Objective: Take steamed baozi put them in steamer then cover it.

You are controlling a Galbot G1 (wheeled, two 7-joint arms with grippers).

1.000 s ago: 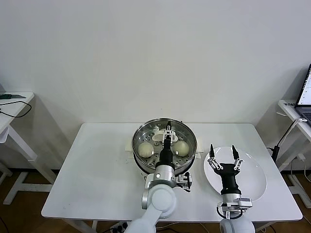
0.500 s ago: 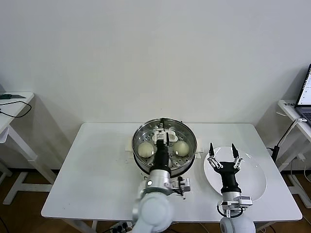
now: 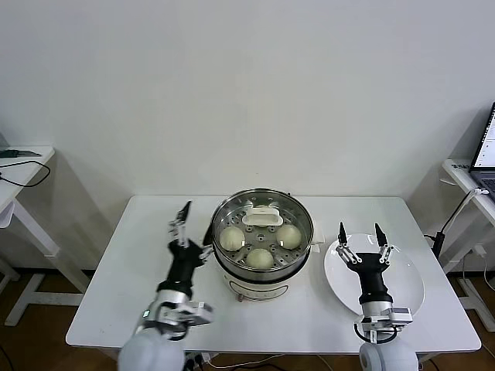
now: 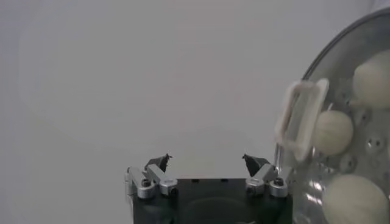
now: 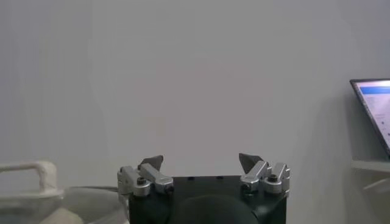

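Glass-lidded round steel steamer (image 3: 263, 232)

the left tool (image 3: 183, 219) is raised on the robot's left side, its forearm rising upright from the lower edge of the head view, with both fingers spread apart and nothing between them. the right tool (image 3: 361, 234) stands on the robot's right side in much the same upright pose, fingertips pointing up, fingers spread wide and empty.
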